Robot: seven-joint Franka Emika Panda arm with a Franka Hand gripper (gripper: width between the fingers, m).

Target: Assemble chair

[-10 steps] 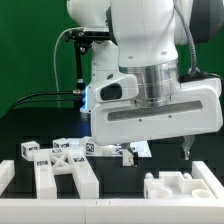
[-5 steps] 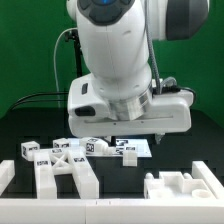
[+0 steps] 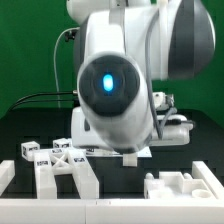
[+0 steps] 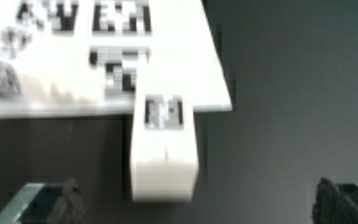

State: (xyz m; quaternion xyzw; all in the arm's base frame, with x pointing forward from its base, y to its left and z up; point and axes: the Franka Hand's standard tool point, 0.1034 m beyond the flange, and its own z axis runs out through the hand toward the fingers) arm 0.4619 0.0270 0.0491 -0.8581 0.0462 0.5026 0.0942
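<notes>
In the wrist view a small white chair leg point(image 4: 163, 152) with a black-and-white tag lies on the black table, one end touching the edge of the marker board point(image 4: 105, 60). My gripper point(image 4: 201, 204) is open and empty above the table. The leg's near end lies between the fingers point(image 4: 51, 200), closer to one of them. In the exterior view a white chair frame point(image 3: 63, 170) and small tagged blocks point(image 3: 30, 150) lie at the left, and a blocky white piece point(image 3: 185, 186) lies at the right. The arm's body point(image 3: 115, 90) hides the gripper there.
A low white rim point(image 3: 110, 212) runs along the table's front, with a raised end point(image 3: 6, 175) at the exterior view's left. A green backdrop stands behind. Cables hang from the arm at the back left.
The arm has swung toward the camera and to the exterior view's left. It now fills the middle and covers the marker board and the tagged parts seen there before.
</notes>
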